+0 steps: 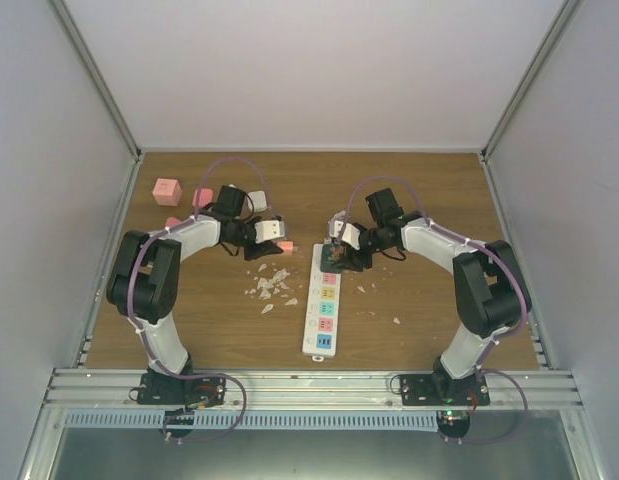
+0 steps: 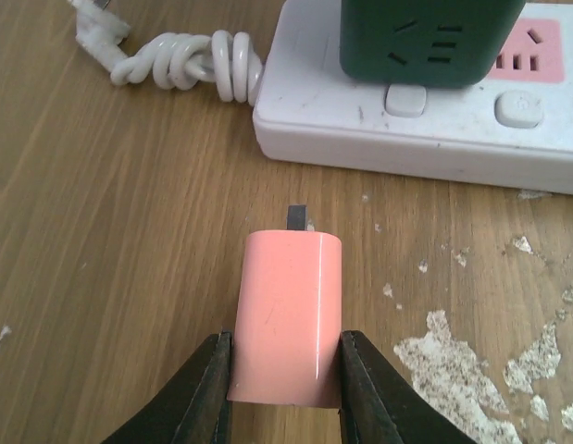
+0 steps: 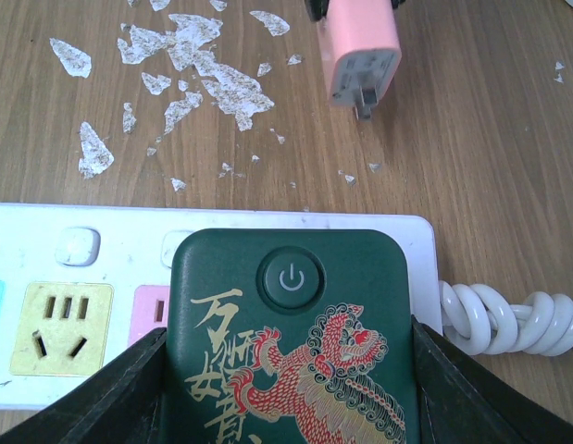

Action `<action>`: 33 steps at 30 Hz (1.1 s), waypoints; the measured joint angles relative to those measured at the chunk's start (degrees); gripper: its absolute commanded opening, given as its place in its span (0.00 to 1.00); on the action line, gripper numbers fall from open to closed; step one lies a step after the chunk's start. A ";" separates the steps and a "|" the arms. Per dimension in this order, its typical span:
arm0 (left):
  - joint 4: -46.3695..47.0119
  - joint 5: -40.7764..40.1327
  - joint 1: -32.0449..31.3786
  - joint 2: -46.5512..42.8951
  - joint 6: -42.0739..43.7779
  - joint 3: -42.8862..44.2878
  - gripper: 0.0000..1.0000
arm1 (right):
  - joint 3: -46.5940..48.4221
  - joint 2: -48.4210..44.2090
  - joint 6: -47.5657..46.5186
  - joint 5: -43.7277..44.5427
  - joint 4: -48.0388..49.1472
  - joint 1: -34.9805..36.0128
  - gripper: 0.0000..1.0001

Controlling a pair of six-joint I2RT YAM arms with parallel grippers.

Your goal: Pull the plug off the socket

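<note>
Top external: white power strip (image 1: 324,305) lengthwise on wooden table (image 1: 429,200), far end crowded, grips unreadable.
Left wrist: left gripper (image 2: 286,351) clamped on pink plug (image 2: 288,305), free, just beside strip.
Right wrist: right gripper (image 3: 291,370) pinching dark green adapter (image 3: 291,314), seated at strip's cord end; plug's pronged face visible.

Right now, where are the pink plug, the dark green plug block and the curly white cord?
Pink plastic plug (image 2: 288,314): left wrist view, its smooth side.
Dark green square plug block (image 3: 295,342): right wrist view, its printed top.
Coiled white cord (image 2: 189,67): left wrist view, middle coils.
</note>
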 measured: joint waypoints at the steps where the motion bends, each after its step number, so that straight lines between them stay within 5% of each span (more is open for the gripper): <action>1: -0.26 -0.28 0.57 -0.20 0.09 0.00 0.06 | 0.00 0.00 0.00 0.00 0.00 0.02 0.02; 19: -6.99 10.62 12.20 -9.31 -7.48 0.76 0.13 | -0.02 -0.02 0.02 0.07 0.20 0.02 0.04; 33: -15.78 9.92 23.74 -0.02 -11.50 6.84 0.15 | -0.13 -0.07 0.04 0.11 0.46 0.02 0.05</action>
